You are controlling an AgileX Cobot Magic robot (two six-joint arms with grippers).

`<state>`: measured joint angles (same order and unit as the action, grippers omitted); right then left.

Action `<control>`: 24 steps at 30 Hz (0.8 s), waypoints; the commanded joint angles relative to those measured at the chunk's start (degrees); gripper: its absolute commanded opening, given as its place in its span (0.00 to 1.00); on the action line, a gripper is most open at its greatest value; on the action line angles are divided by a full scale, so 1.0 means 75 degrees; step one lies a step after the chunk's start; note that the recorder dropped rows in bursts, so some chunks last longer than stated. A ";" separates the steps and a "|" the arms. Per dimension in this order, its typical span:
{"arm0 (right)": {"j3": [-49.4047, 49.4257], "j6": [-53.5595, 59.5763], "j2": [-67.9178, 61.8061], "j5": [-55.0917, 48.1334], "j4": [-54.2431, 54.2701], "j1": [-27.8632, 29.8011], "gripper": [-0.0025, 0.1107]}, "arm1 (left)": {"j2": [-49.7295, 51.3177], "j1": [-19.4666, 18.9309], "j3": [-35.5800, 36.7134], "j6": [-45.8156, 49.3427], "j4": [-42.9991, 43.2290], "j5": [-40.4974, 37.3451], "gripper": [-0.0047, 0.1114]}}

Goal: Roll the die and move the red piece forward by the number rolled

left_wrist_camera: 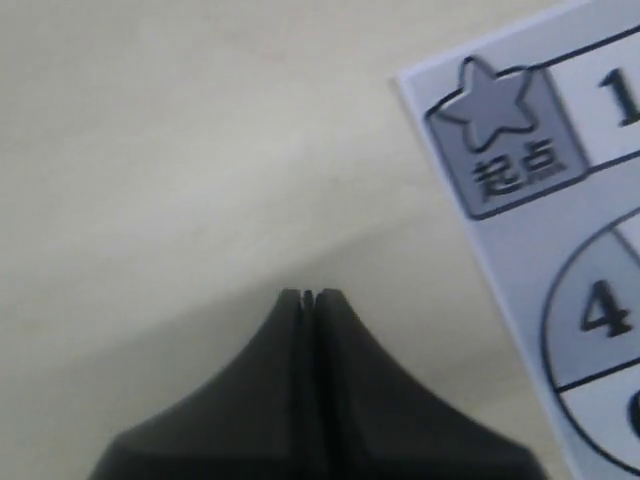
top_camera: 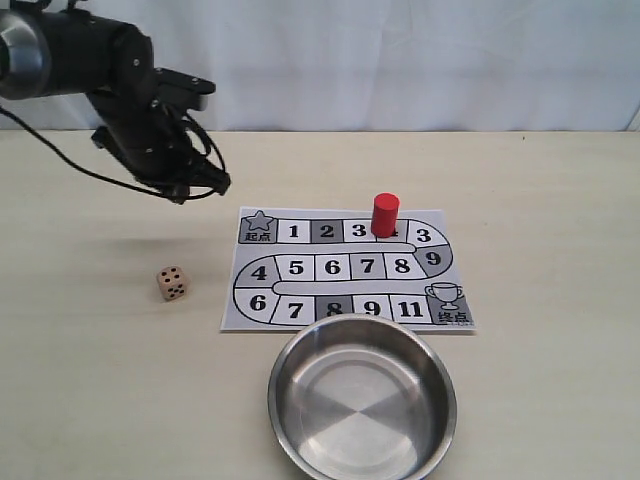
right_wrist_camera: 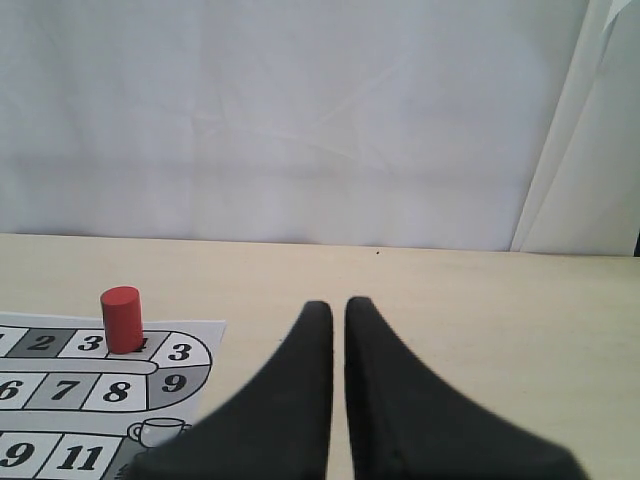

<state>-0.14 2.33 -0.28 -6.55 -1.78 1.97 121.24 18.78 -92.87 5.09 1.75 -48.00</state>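
Where the exterior view is taken, only part of the table point(top_camera: 90, 400) is seen. The following are listed:

- The die point(top_camera: 171, 283): one, seen in the exterior view only. It lies on the bare table to the left of the board point(top_camera: 345, 270), near it but apart from it.
- The red piece point(top_camera: 385, 214): one, upright on the board's top row, on the square just past the first "3", whose number is largely covered. It is also seen in the right wrist view point(right_wrist_camera: 122, 319), but not in the left wrist view.
- Board: one printed sheet. Only its star corner point(left_wrist_camera: 500, 130) is shown in the left wrist view.
- Steel bowl point(top_camera: 362, 400): one, seen in the exterior view only. It is set just in front of the board and nothing is in it.
- Left tool point(top_camera: 205, 187): one, raised above the table left of the board. Up close point(left_wrist_camera: 308, 296) its fingers are pressed together with nothing between them.
- Right tool point(right_wrist_camera: 338, 305): one, not seen in the exterior view. A thin slit is left between its fingers, and nothing is held.
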 commanded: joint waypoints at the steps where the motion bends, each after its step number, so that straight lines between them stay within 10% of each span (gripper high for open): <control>1: 0.0019 -0.0022 0.0038 -0.0049 -0.0059 -0.0019 0.06 | -0.0090 -0.0722 0.0352 -0.0090 -0.0358 0.0008 0.04; 11: 0.0019 -0.0022 0.0038 -0.0049 -0.0059 -0.0019 0.06 | -0.0211 -0.1960 0.0731 0.0353 -0.0710 -0.0600 0.04; 24: 0.0019 -0.0022 0.0038 -0.0049 -0.0059 -0.0019 0.06 | -0.3457 -0.2089 0.0731 0.0538 -0.0760 -0.2126 0.04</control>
<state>-0.14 2.33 -0.28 -6.55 -1.78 1.97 100.05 3.30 -87.37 8.79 -3.29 -61.57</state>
